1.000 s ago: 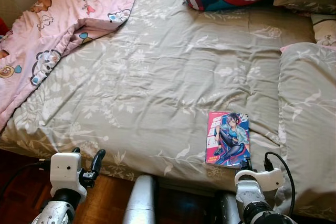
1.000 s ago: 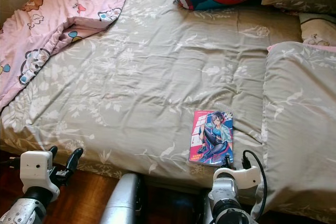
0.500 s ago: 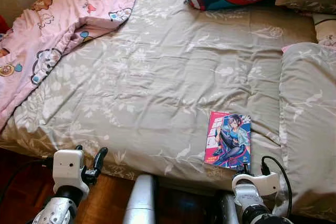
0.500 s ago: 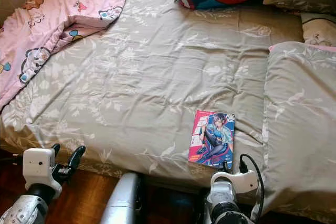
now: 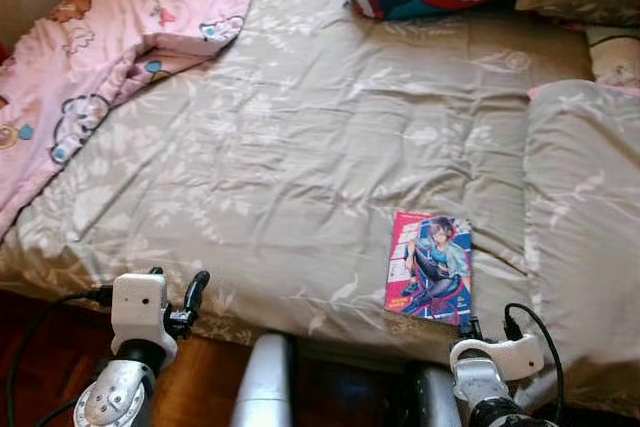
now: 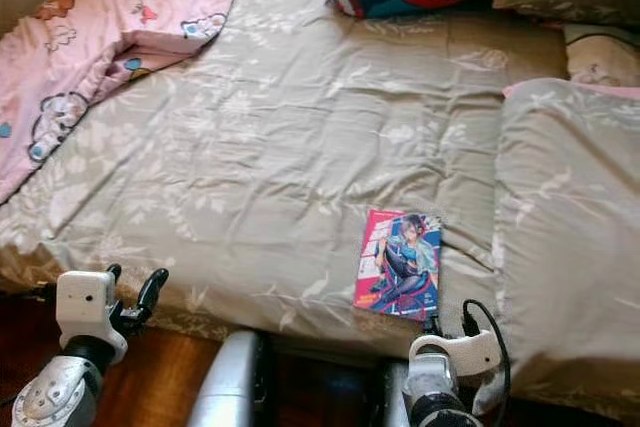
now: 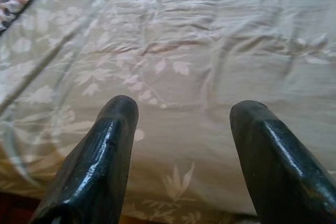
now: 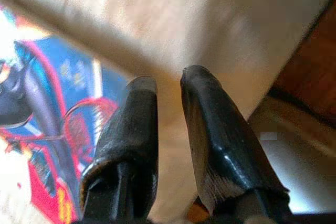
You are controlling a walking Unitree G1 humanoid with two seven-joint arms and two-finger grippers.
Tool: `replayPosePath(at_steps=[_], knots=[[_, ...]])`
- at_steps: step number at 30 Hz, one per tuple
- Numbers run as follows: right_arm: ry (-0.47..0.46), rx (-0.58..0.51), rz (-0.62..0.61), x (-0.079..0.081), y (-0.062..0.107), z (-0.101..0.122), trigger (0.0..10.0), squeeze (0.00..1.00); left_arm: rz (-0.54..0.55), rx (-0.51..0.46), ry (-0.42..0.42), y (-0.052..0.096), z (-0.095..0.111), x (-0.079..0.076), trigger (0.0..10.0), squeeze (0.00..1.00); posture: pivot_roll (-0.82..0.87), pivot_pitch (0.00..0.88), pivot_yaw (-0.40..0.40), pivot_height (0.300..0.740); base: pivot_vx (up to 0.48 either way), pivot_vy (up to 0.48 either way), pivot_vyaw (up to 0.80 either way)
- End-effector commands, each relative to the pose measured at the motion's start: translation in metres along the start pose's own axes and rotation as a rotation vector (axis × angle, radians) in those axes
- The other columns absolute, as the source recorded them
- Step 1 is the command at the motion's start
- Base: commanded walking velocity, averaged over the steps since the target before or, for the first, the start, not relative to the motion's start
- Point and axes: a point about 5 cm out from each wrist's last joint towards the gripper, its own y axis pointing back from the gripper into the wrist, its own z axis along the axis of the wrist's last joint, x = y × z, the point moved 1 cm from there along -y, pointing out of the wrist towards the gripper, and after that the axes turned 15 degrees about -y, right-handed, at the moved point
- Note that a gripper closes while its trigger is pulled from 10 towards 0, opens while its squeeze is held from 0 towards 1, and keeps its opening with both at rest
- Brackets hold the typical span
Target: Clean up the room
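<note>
Comic book (image 5: 430,266) flat on the bed (image 5: 300,137) near its front edge, long axis running away from the robot, just ahead of the nearly pressed-together right claw (image 8: 169,80); left claw (image 7: 181,111) spread, well apart.

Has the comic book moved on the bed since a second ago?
No. The pink-and-blue comic book lies at the same spot beside the grey floral pillow; only the camera shifted.
</note>
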Motion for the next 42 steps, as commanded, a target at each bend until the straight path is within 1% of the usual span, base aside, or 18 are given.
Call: replayPosePath(at_steps=[1, 4, 6, 7, 9, 12, 13, 16, 21, 23, 27, 29, 33, 35, 37, 38, 39, 42], knots=[[0.002, 0.003, -0.035, -0.014, 0.003, -0.001, 10.0, 0.00, 0.001, 0.025, -0.004, 0.001, -0.008, -0.001, 10.0, 0.00, 0.25, 0.258, 0.046, 0.652, 0.000, 0.000, 0.00], [0.037, 0.002, -0.003, -0.011, 0.003, 0.000, 10.0, 0.00, 0.005, 0.011, 0.005, -0.007, -0.007, -0.002, 10.0, 0.00, 0.22, 0.241, 0.034, 0.652, 0.000, 0.000, 0.00], [0.037, 0.002, -0.003, -0.011, 0.003, 0.000, 10.0, 0.00, 0.005, 0.011, 0.005, -0.007, -0.007, -0.002, 10.0, 0.00, 0.22, 0.241, 0.034, 0.652, 0.000, 0.000, 0.00], [0.115, -0.003, 0.058, 0.000, 0.001, 0.001, 10.0, 0.00, 0.011, 0.002, 0.018, -0.012, -0.007, -0.005, 10.0, 0.00, 0.20, 0.225, 0.020, 0.652, 0.000, 0.000, 0.00], [0.218, -0.018, 0.140, 0.013, 0.001, 0.004, 10.0, 0.00, 0.018, -0.003, 0.035, -0.016, -0.007, -0.007, 10.0, 0.00, 0.18, 0.216, 0.010, 0.652, 0.000, 0.000, 0.00], [0.257, -0.027, 0.174, 0.018, 0.000, 0.006, 10.0, 0.00, 0.023, -0.004, 0.044, -0.018, -0.008, -0.008, 10.0, 0.00, 0.18, 0.216, 0.010, 0.652, 0.000, 0.000, 0.00], [0.294, -0.033, 0.210, 0.024, 0.001, 0.007, 10.0, 0.00, 0.030, -0.004, 0.059, -0.020, -0.009, -0.009, 10.0, 0.00, 0.15, 0.204, -0.007, 0.652, 0.000, 0.000, 0.00], [0.539, -0.062, 0.386, 0.046, 0.005, 0.009, 10.0, 0.00, 0.052, 0.000, 0.113, -0.026, -0.013, -0.016, 10.0, 0.00, 0.12, 0.190, -0.029, 0.652, 0.000, 0.000, 0.00], [0.613, -0.075, 0.455, 0.055, 0.008, 0.009, 10.0, 0.00, 0.056, 0.003, 0.132, -0.028, -0.015, -0.020, 10.0, 0.00, 0.11, 0.175, -0.044, 0.652, 0.000, 0.000, 0.00], [0.675, -0.062, 0.544, 0.067, 0.013, 0.001, 10.0, 0.00, 0.074, 0.020, 0.168, -0.029, -0.022, -0.023, 10.0, 0.00, 0.11, 0.156, -0.059, 0.652, 0.000, 0.000, 0.00], [0.718, -0.033, 0.580, 0.074, 0.014, -0.011, 10.0, 0.00, 0.093, 0.036, 0.192, -0.031, -0.028, -0.025, 10.0, 0.00, 0.12, 0.144, -0.066, 0.652, 0.000, 0.000, 0.00], [0.717, -0.025, 0.580, 0.075, 0.014, -0.015, 10.0, 0.00, 0.096, 0.043, 0.197, -0.031, -0.030, -0.024, 10.0, 0.00, 0.12, 0.138, -0.068, 0.662, 0.000, 0.000, 0.00], [0.780, 0.013, 0.536, 0.066, 0.013, -0.022, 10.0, 0.00, 0.104, 0.085, 0.200, -0.030, -0.043, -0.024, 10.0, 0.00, 0.12, 0.129, -0.068, 0.682, 0.000, 0.000, 0.00], [0.806, 0.038, 0.516, 0.056, 0.013, -0.023, 10.0, 0.00, 0.107, 0.116, 0.199, -0.028, -0.054, -0.024, 10.0, 0.00, 0.12, 0.122, -0.067, 0.697, 0.000, 0.000, 0.00], [0.833, 0.058, 0.451, 0.038, 0.011, -0.018, 10.0, 0.00, 0.109, 0.161, 0.204, -0.024, -0.068, -0.024, 10.0, 0.00, 0.12, 0.106, -0.061, 0.717, 0.000, 0.000, 0.00], [0.839, 0.061, 0.434, 0.033, 0.010, -0.016, 10.0, 0.00, 0.106, 0.171, 0.200, -0.023, -0.070, -0.024, 10.0, 0.00, 0.12, 0.106, -0.061, 0.722, 0.000, 0.000, 0.00], [0.860, 0.072, 0.388, 0.022, 0.009, -0.012, 10.0, 0.00, 0.094, 0.201, 0.199, -0.021, -0.079, -0.025, 10.0, 0.00, 0.12, 0.098, -0.057, 0.732, 0.000, 0.000, 0.00], [0.887, 0.085, 0.323, 0.005, 0.009, -0.007, 10.0, 0.00, 0.076, 0.241, 0.186, -0.019, -0.090, -0.025, 10.0, 0.00, 0.12, 0.085, -0.050, 0.740, 0.000, 0.000, 0.00]])
